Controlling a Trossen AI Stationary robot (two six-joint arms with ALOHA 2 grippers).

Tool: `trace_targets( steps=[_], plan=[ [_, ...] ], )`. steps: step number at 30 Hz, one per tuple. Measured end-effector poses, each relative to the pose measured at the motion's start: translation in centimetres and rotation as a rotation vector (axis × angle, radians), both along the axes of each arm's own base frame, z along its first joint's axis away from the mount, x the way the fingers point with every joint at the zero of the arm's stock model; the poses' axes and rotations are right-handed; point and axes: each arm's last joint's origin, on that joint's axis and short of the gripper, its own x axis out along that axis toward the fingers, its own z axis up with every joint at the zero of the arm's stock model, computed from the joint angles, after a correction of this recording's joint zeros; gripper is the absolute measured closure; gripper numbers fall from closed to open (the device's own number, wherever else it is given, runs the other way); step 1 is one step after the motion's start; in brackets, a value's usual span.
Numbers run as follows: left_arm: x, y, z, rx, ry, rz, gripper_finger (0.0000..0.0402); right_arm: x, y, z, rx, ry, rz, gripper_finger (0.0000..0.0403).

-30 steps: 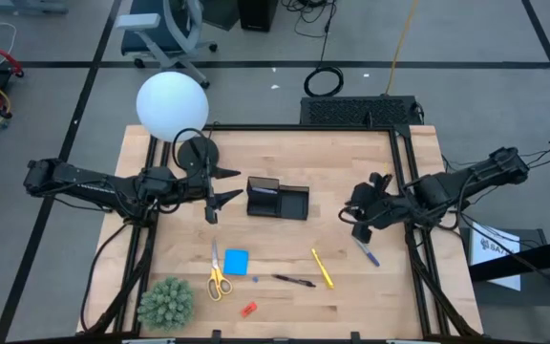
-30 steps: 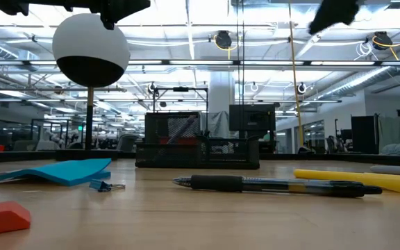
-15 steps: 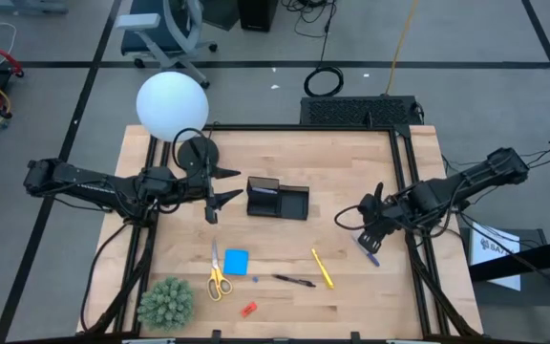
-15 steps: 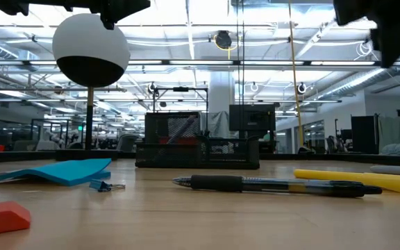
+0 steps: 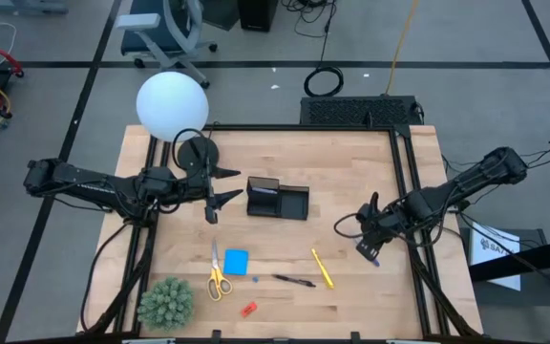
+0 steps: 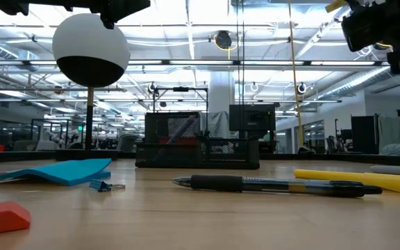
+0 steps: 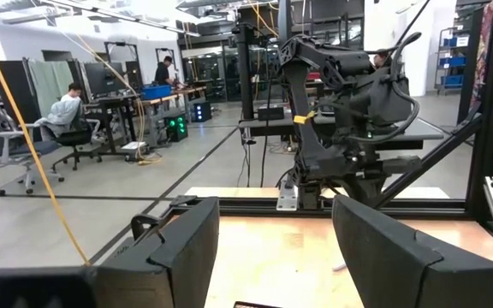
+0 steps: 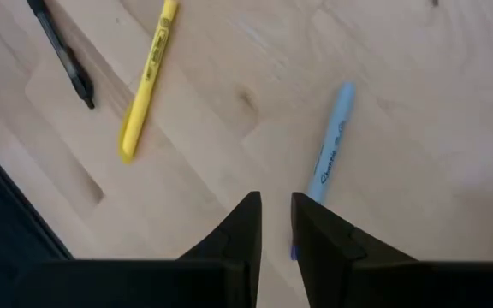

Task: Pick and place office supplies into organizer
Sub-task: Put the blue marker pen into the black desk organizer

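Now the right gripper has dropped over the blue pen, fingers narrowed but gripping nothing; left gripper waits spread.

table | organizer | scissors | pens | plant

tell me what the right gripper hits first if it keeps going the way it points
Most likely the bluish pen lying just ahead of the right gripper, then bare table; height above it is unclear.
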Motion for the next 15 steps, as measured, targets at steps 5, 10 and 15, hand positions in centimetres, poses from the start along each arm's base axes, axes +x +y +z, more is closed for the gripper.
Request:
trace_targets(
  steps=[5, 10, 15],
  plan=[
    [0.0, 0.0, 0.01, -0.002, -0.001, 0.0, 0.0167, -0.06, 0.34, 0.03, 0.056, 0.015, 0.0, 0.0346],
    [0.0, 0.0, 0.01, -0.006, -0.002, -0.001, 0.0167, 0.1, 0.45, 0.08, 0.059, -0.003, -0.07, 0.0346],
    [0.0, 0.0, 0.01, -0.006, -0.002, -0.001, 0.0167, -0.47, 0.75, -0.39, -0.025, 0.043, -0.123, 0.0346]
  ],
)
